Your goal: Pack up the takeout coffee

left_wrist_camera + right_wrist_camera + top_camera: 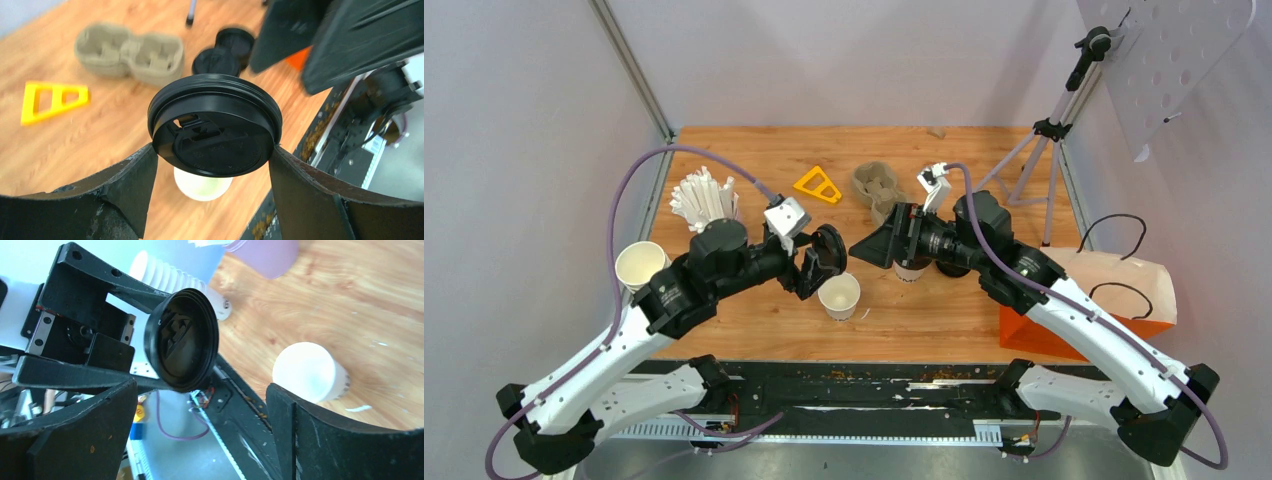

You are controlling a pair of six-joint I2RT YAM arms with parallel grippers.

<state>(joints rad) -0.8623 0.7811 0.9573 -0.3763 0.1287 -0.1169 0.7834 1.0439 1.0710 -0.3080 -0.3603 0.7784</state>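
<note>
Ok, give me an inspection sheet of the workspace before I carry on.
Surface: wooden table, small scraps near the cup.
Job's things: black lid near an open white cup; spare lids on the table.
Clutter: pulp carrier, yellow triangle, straw holder, cup stack.
Claws: left claw shut on the black lid; right claw open, empty.
Cables: purple cables run along both arms.
Surroundings: paper bag and tripod at the right.

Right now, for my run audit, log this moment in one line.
left jaws: gripping black lid | right jaws: open, empty | centre white cup: lidless, upright
</note>
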